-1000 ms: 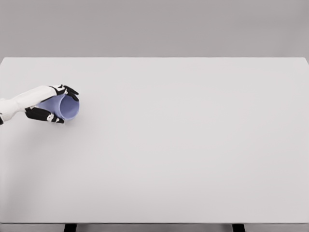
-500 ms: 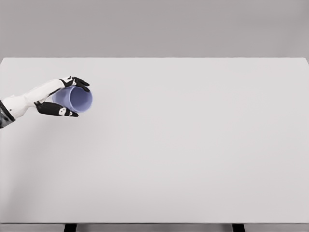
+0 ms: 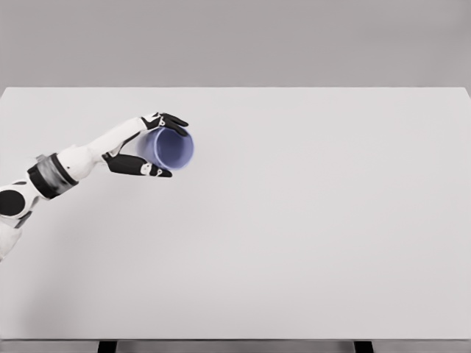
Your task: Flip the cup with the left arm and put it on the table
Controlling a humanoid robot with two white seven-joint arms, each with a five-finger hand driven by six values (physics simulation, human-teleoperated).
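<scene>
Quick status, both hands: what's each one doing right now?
Left hand: closed around the purple cup, held on its side, mouth toward the camera.
Right hand: not in view.

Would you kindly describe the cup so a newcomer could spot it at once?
On the wide white table, look to the far left part, where the left hand grips a pale purple plastic cup. It lies sideways, open mouth facing right, the only coloured thing there.

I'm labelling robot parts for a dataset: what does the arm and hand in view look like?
Only the left arm shows: smooth white shell segments, with a grey and black band at a joint near the picture's left. The left hand has a white back and black fingers, with small white patches on them. No cables or markings are visible.
</scene>
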